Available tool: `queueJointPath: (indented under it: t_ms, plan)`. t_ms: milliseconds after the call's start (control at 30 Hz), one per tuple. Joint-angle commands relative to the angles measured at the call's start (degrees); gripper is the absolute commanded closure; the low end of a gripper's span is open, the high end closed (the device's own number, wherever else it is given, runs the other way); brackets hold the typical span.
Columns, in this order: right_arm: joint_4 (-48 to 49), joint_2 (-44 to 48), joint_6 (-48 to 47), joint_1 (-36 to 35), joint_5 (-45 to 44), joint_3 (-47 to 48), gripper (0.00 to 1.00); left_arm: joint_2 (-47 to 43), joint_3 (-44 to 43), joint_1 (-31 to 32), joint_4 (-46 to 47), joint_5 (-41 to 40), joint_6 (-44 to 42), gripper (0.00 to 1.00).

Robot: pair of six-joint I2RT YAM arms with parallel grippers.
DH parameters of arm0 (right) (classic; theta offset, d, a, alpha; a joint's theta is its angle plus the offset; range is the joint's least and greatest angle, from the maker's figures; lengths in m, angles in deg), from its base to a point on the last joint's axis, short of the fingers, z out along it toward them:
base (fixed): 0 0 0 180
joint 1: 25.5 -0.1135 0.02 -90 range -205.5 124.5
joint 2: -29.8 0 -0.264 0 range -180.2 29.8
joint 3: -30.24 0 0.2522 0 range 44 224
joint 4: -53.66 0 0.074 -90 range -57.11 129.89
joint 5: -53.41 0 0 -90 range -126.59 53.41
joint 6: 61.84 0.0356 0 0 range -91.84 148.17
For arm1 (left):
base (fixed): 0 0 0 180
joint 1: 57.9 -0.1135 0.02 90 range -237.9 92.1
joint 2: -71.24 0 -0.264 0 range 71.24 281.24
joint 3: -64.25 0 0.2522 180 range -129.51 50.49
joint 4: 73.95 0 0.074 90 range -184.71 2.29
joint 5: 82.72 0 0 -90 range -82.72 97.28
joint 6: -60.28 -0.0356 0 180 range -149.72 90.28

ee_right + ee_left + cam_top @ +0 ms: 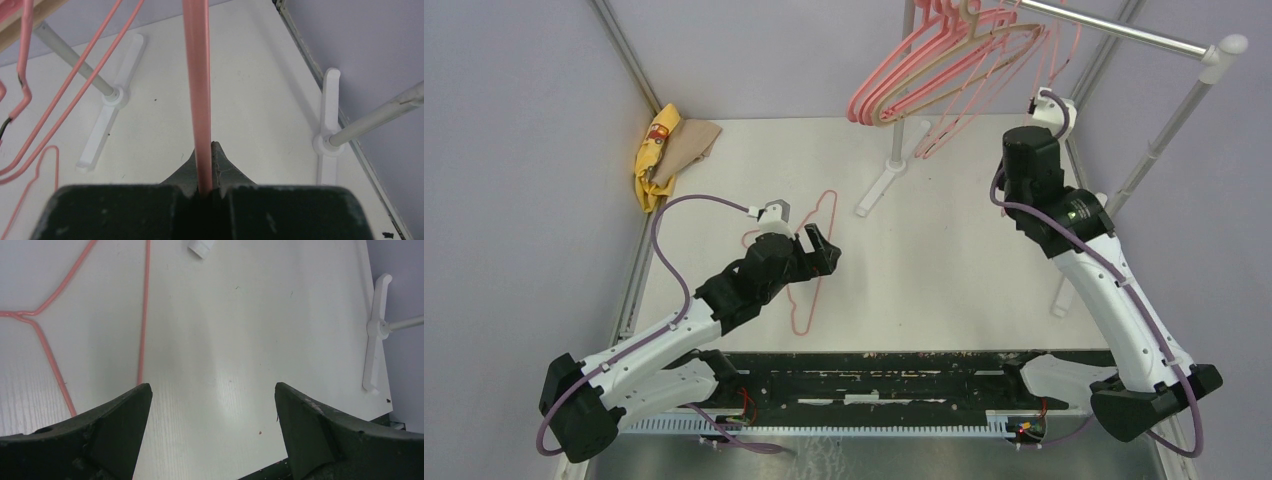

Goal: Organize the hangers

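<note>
Hangers (894,80) — a bunch, pink with a beige one among them, hung by their hooks on the silver rail (1124,30) at 1 o'clock over the counter (944,260) in the top view. One thin pink wire hanger (145,315) lies flat on the counter, toward 9 o'clock of centre, hook end pointing to 9. Left hand (212,390) hovers at that hanger's edge, fingers wide apart, nothing between them; the wire passes under the finger on the 9 o'clock side of its wrist view. Right hand (205,170) is raised at the 3 o'clock side of the hung bunch, fingers pressed together on a thin pink wire hanger (197,75) — its bar runs straight up from the pinch. Yellow cloth (656,150) and tan cloth (694,140) are bunched at the counter's 10 o'clock corner
</note>
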Motion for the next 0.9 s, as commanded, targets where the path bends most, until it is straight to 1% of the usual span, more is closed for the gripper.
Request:
queueJointPath:
  t_ms: [0,200,467,700,867]
  plan:
    - [2.5,-2.1,-3.4,6.8,6.5,4.2,0.99,0.4,-0.9,-0.1,1.9,-0.8,-2.3,0.01]
    - [4.0,-5.7,-3.6,14.1,12.7,6.2,0.99,1.4,-1.2,-0.1,1.6,-0.6,-2.3,0.01]
    - [5.6,-9.4,-3.3,20.6,17.5,8.6,0.99,1.1,-1.2,-0.1,1.3,-1.7,-2.6,0.01]
    - [5.4,-13.5,-2.5,23.6,21.3,9.4,0.99,2.7,-1.2,-0.1,1.8,-2.0,-2.6,0.01]
    - [6.7,-13.9,-1.8,23.8,21.3,5.6,0.99,3.9,-0.9,-0.1,2.4,-1.9,-2.5,0.01]
